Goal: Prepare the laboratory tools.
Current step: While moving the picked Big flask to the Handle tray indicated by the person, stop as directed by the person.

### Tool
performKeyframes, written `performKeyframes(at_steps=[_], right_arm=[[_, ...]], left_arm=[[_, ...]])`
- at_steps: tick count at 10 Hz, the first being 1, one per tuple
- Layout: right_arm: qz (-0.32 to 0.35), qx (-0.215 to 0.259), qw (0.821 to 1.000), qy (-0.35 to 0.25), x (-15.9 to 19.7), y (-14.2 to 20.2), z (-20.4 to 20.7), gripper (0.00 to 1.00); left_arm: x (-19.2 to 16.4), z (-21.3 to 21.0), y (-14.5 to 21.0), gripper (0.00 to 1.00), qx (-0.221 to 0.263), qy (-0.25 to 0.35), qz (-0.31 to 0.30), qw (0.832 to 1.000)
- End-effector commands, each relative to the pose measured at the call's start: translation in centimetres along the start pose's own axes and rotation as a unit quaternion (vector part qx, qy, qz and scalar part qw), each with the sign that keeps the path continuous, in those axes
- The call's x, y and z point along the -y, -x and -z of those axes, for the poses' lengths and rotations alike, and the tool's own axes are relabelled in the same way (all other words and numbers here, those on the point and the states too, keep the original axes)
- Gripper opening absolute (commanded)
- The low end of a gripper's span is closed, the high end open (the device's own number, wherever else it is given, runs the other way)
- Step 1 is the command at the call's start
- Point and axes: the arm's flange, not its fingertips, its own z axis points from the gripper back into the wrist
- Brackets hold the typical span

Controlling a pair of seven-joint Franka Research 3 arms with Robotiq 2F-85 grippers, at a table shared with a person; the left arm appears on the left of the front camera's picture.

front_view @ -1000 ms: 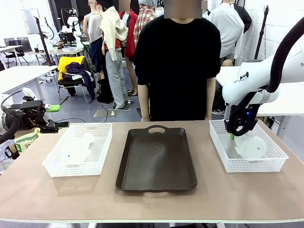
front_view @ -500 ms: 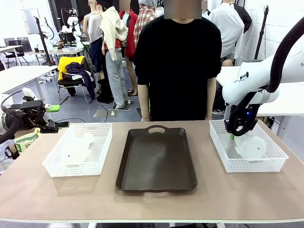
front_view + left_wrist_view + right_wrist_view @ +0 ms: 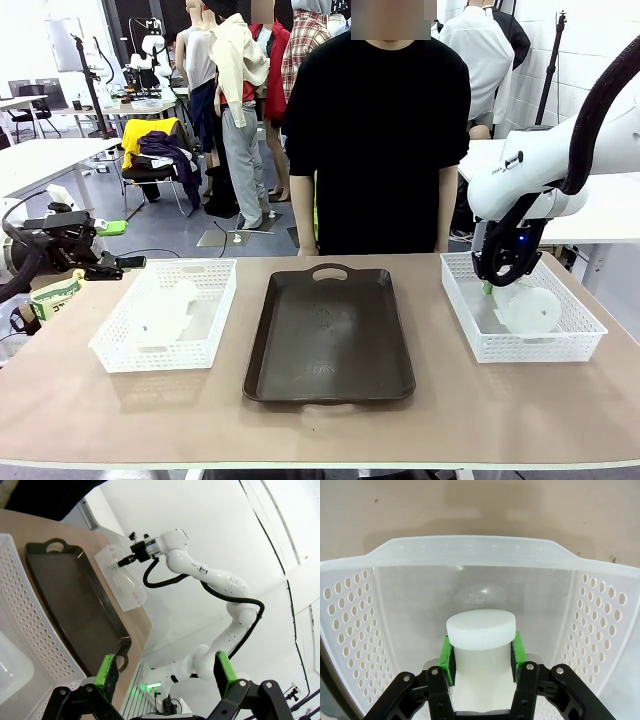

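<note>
Where the right wrist view looks down, shows the right gripper (image 3: 481, 652) clamped on the neck of a flask (image 3: 481, 625), green pads pressed to both sides just under the cap. Holds that flask inside the mesh basket (image 3: 540, 352) at 3 o'clock of the brown tray (image 3: 330, 340). Has the left gripper (image 3: 122, 246) spread wide, gripping nothing, out past the table edge at 9 o'clock. Counted: two flasks, with the other flask (image 3: 165, 310) lying, apparently on its side, in the second basket (image 3: 150, 358) at 9 o'clock of the tray; two baskets; one tray.
</note>
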Motion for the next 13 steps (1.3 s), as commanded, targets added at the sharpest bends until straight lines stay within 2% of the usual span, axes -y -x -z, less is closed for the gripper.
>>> performKeyframes(at_steps=[1,3,7,9,13], right_arm=[[0.008,-0.016,1.0,-0.004,-0.3,0.7,-1.0,0.0],[0.017,-0.022,1.0,-0.002,-0.7,2.0,-4.0,0.0],[0.006,0.041,0.999,-0.001,-2.8,5.8,-11.8,0.0],[-0.001,0.065,0.998,0.011,-3.7,7.0,-13.5,0.0],[-0.012,0.056,0.998,0.006,-3.6,6.6,-14.9,0.0]], left_arm=[[0.0,-0.2,0.0,1.0,0.002,0.0,0.009,1.0],[0.0,-0.2,0.0,1.0,0.002,0.0,0.009,1.0],[0.0,-0.2,0.0,1.0,0.002,0.0,0.009,1.0],[0.0,-0.2,0.0,1.0,0.002,0.0,0.009,1.0],[0.0,-0.2,0.0,1.0,0.002,0.0,0.009,1.0]])
